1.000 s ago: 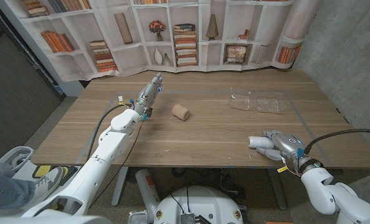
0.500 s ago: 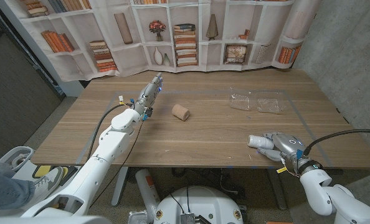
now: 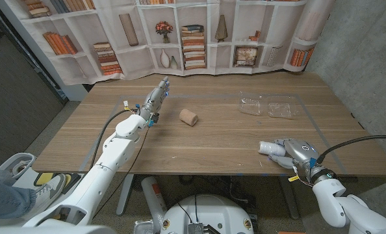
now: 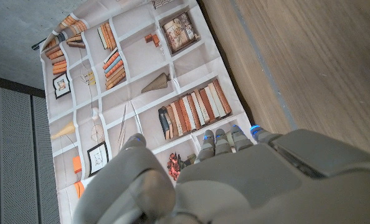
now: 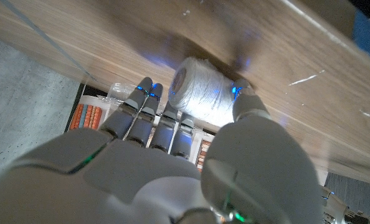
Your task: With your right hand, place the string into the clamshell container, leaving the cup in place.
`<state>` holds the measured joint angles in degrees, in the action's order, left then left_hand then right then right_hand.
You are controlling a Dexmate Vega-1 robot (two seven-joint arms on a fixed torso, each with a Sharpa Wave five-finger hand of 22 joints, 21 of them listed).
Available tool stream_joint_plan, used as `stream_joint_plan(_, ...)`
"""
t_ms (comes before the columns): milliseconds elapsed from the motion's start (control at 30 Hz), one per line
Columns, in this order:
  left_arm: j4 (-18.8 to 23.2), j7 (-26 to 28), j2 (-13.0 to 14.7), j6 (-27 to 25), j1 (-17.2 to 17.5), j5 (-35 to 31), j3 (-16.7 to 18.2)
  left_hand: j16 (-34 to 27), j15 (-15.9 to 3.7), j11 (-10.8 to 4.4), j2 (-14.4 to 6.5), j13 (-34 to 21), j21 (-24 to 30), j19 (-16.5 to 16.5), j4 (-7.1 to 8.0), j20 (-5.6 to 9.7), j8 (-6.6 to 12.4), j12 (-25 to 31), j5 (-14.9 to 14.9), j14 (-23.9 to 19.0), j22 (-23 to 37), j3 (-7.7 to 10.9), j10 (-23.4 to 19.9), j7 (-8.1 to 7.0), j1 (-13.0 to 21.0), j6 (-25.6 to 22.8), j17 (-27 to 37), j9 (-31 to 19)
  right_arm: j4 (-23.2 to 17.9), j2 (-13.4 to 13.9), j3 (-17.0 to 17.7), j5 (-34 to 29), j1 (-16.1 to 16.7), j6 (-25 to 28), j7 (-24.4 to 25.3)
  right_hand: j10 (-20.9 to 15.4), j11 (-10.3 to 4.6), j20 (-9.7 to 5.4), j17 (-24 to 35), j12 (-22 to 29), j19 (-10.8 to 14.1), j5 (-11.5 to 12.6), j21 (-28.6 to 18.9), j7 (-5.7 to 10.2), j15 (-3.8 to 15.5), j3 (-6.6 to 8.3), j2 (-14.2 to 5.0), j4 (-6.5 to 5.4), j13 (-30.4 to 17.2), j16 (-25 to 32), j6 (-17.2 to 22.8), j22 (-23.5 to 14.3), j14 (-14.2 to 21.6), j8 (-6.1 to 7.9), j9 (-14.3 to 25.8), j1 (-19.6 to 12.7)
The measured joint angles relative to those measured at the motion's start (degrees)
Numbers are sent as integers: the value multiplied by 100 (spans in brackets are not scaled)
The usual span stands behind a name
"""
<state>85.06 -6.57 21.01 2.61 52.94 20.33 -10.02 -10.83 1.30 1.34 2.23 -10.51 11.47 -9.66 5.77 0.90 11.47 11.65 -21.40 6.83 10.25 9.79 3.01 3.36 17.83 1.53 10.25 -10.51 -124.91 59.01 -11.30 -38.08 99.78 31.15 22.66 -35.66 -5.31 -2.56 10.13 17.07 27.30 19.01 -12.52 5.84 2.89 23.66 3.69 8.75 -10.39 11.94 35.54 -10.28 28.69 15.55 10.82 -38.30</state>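
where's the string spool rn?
In the head view the white spool of string lies on the wooden table near its front right edge, at the right hand, well in front of the clear plastic clamshell container.

The right hand (image 3: 290, 154) with the string (image 3: 268, 148) has edged slightly toward the table's near edge

Wooden worktop (image 3: 206, 140) across the middle of the frame, grain running side to side. Right of centre toward the far edge, clear clamshell container (image 3: 269, 106) lying open. Just left of centre, brown cup (image 3: 188, 117) tipped on its side. Lower right, near the front edge, white spool of string (image 3: 268, 149) down on the wood.
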Motion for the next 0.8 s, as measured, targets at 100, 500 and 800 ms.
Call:
stream_joint_plan(100,21,2,10,-9,14,1,7,0,0,0,0,0,0,0,0,0,0,0,0,0,0,0,0,0,0,0,0,0,-16,30,-16,30,-10,15,50,-32,10,0,0,0,0,-1,0,0,9,0,0,0,0,0,0,0,9,0,0,0)
stream_joint_plan(500,89,19,35,-25,42,9,32,0,0,0,0,0,0,0,0,0,0,0,0,0,0,0,0,0,0,0,0,0,-129,176,-28,171,-75,88,120,-30,11,0,1,0,-1,-6,0,0,9,30,-9,-30,-1,0,0,0,9,-2,-1,-23)
stream_joint_plan(800,112,23,44,-17,56,20,50,0,0,0,0,0,0,0,0,0,0,0,0,0,0,0,0,0,0,0,0,0,-218,248,22,262,-103,128,151,-29,11,0,1,0,-1,-26,0,-31,9,29,-46,-29,-1,-30,31,0,8,-48,-3,-61)
